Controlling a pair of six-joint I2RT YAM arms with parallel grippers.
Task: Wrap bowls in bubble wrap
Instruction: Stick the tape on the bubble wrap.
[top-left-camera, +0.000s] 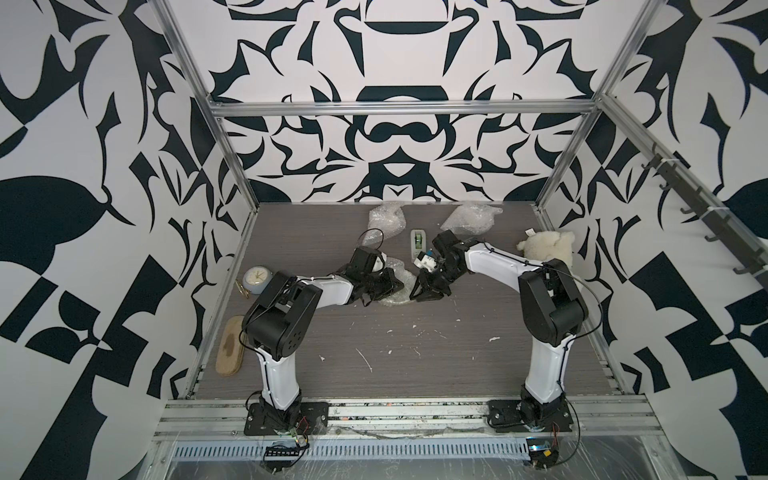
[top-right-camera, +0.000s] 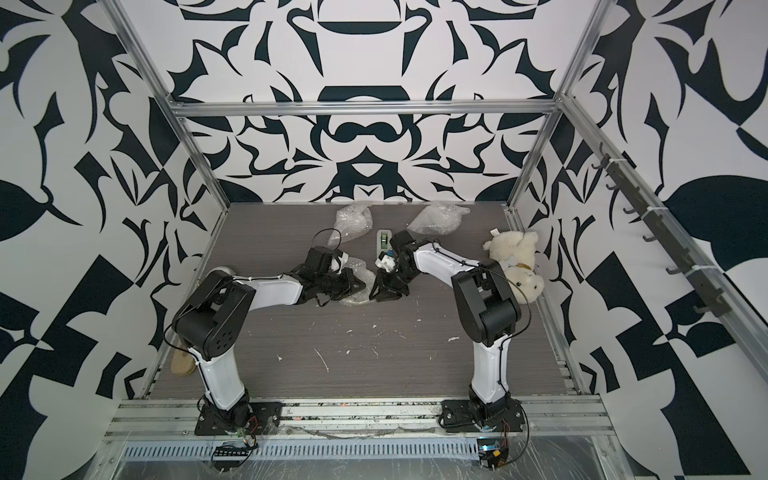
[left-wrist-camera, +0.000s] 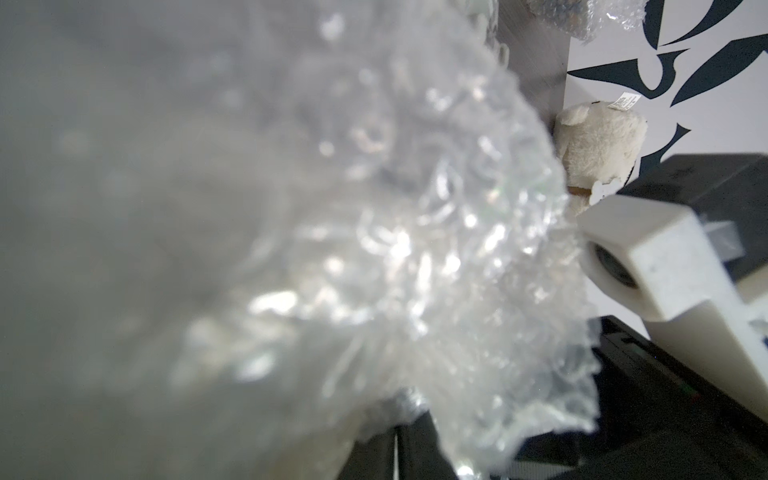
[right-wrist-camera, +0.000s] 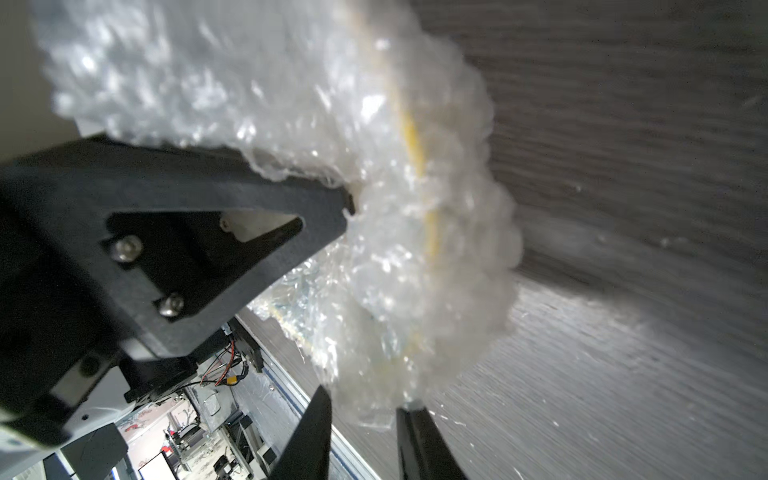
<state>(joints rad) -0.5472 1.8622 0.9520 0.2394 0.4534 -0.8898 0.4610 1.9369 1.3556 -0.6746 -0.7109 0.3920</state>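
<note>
**Left gripper** (top-left-camera: 400, 286): the black triangular jaws are closed, pinching a gathered fold of the central bubble-wrap bundle (top-left-camera: 394, 298).

**Right gripper** (right-wrist-camera: 362, 436): the jaws stand partly apart. A loose flap of the same bundle lies between the tips and is not clamped. The two grippers face each other across the bundle, in the back half of the counter (top-left-camera: 415, 353) near its middle.

**Central bundle:** it lies flat on the counter, and its visible length runs from the back towards the front. Its middle is hidden under the left jaws in both top views. The film is clear and glossy, studded with small bubbles and crumpled into a whitish translucent mass.

**Bowl** (right-wrist-camera: 433, 232): in the right wrist view it shows through the film only as a thin yellow arc, seen edge-on and roughly parallel to the counter. Its pattern, and whether its mouth faces up or down, cannot be made out. Blurred wrap almost fills the left wrist view.

**Surroundings:** a second bundle (top-left-camera: 386, 220) and a third bundle (top-left-camera: 469, 217), both of crumpled bubble wrap, rest near the back edge with their contents indistinct. The counter is grey wood-grain with white flecks. A cream plush toy (top-left-camera: 548, 247) lies at the right side. A pale round alarm clock (top-left-camera: 254, 277) stands at the left, partly behind the left arm.
</note>
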